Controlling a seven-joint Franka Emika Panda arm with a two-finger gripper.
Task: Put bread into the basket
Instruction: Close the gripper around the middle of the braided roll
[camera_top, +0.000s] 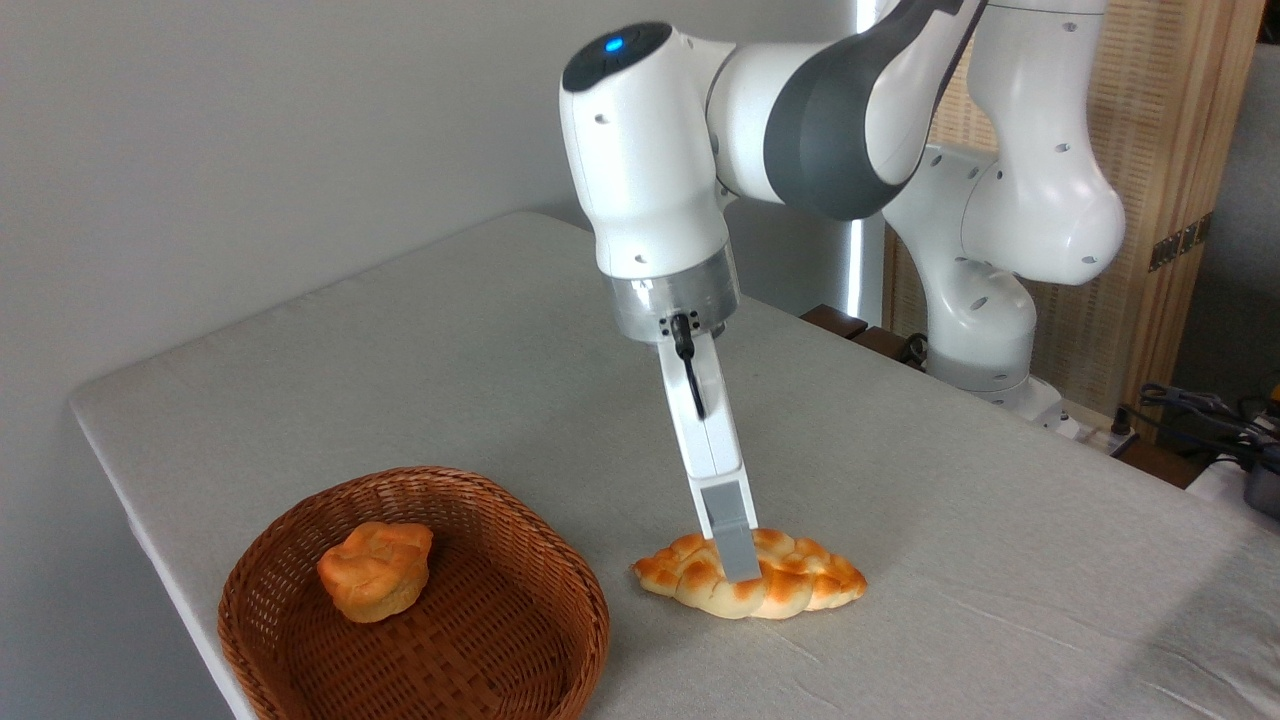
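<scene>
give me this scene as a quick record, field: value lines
bread: long braided loaf lying on the table, right of the basket, not in it
basket: round wicker basket at the table's front left
in basket: small round bun
hand: hand down at the loaf's middle; one finger shows in front, the other hidden, so grip cannot be told
table: grey cloth-covered table
task state: loaf not yet in basket

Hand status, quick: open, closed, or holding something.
Hand: down on the braided bread on the table; only one finger shows, so open or closed cannot be told.
</scene>
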